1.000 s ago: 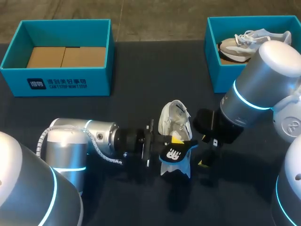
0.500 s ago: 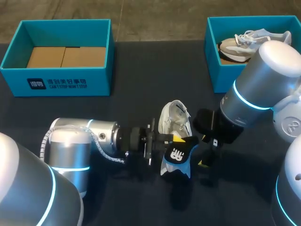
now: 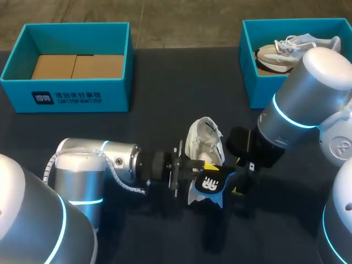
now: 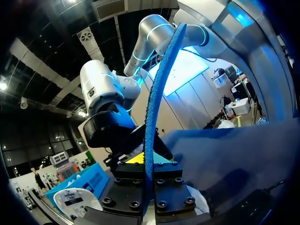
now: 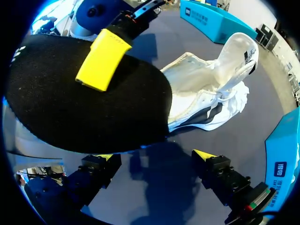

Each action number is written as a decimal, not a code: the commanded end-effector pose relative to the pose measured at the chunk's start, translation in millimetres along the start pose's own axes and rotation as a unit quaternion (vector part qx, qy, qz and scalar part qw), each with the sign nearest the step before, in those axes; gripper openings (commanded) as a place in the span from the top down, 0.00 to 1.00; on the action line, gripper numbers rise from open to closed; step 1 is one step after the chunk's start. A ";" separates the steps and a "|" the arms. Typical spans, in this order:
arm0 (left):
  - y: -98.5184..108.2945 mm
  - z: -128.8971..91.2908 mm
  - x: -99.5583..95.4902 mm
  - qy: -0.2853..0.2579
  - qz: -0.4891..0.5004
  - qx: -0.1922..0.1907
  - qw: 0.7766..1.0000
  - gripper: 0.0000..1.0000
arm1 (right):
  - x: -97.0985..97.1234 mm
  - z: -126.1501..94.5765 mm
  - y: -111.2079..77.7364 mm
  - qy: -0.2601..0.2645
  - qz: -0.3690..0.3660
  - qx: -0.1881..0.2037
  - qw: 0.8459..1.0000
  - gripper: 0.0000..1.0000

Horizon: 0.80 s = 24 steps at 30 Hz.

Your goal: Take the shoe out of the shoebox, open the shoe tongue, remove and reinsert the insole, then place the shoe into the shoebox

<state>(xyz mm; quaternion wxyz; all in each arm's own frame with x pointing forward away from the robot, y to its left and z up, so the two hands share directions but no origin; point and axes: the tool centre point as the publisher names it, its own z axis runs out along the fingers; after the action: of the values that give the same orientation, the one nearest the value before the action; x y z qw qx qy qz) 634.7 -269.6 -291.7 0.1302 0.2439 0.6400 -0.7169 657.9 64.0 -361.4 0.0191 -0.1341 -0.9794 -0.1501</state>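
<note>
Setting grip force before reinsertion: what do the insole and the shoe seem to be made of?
Insole: black matte fabric top with fine fuzz and a blue, grainy, foam-like underside. It bows, so it is likely flexible. Shoe: white upper, soft textile or synthetic, and wrinkled. The exact material is unclear.

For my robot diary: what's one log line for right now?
left fingers: shut on insole | right fingers: open, near shoe | shoe: on table | insole: out

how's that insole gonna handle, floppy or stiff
Probably floppy: the insole bows along its length past the left gripper shut on it. Likely light, since it looks thin edge-on. Its fabric top probably won't slip much.
</note>
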 end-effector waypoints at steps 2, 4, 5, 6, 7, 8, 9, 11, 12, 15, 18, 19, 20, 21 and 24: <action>-8.0 -9.3 3.0 -0.005 0.004 -0.006 1.000 1.00 | 1.0 0.7 0.0 -0.001 0.000 0.000 1.000 0.00; -8.8 -12.0 2.7 -0.008 0.005 -0.006 1.000 1.00 | 1.0 0.7 0.0 -0.001 0.000 0.000 1.000 0.00; -9.1 -13.2 2.6 -0.009 0.005 -0.006 1.000 1.00 | 1.0 0.7 0.0 -0.001 0.000 0.000 1.000 0.00; -9.4 -14.2 2.4 -0.010 0.005 -0.006 1.000 1.00 | 1.0 0.7 0.0 -0.001 0.000 0.000 1.000 0.00; -9.4 -14.9 2.4 -0.010 0.005 -0.006 1.000 1.00 | 1.0 0.7 0.0 -0.001 0.000 0.000 1.000 0.00; -9.4 -15.2 2.6 -0.011 0.005 -0.006 1.000 1.00 | 1.0 0.7 0.0 -0.001 0.000 0.000 1.000 0.00; -9.3 -15.3 2.8 -0.011 0.005 -0.006 1.000 1.00 | 1.0 0.7 0.0 -0.001 0.000 0.000 1.000 0.00; -9.1 -14.5 3.3 -0.010 0.005 -0.006 1.000 1.00 | 1.0 0.7 0.0 -0.001 0.000 0.000 1.000 0.00; -9.4 -13.3 3.3 -0.010 0.005 -0.005 1.000 1.00 | 1.0 0.7 0.0 -0.001 0.000 0.000 1.000 0.00; -10.6 -9.0 3.6 -0.006 0.006 -0.002 1.000 1.00 | 1.0 0.7 0.0 -0.001 0.000 0.000 1.000 0.00; -11.5 -6.9 4.7 -0.002 0.007 -0.002 1.000 1.00 | 1.0 0.7 0.0 -0.001 0.000 0.000 1.000 0.00; -11.8 -6.9 5.0 -0.002 0.007 -0.002 1.000 1.00 | 1.0 0.7 0.0 -0.001 0.000 0.000 1.000 0.00; -12.3 -7.0 5.4 -0.001 0.008 -0.002 1.000 1.00 | 1.0 0.7 0.0 -0.001 0.000 0.000 1.000 0.00; -12.9 -7.5 5.7 -0.001 0.008 -0.002 1.000 1.00 | 1.0 0.7 0.0 -0.001 0.000 0.000 1.000 0.00; -13.3 -9.3 7.7 0.000 0.010 -0.002 1.000 1.00 | 1.0 0.7 0.0 -0.001 0.000 0.000 1.000 0.00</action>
<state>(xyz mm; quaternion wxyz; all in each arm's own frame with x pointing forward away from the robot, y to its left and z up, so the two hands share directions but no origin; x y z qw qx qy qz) 625.5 -258.9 -284.4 0.1367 0.2497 0.6384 -0.7151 657.9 64.0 -361.4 0.0191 -0.1341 -0.9794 -0.1501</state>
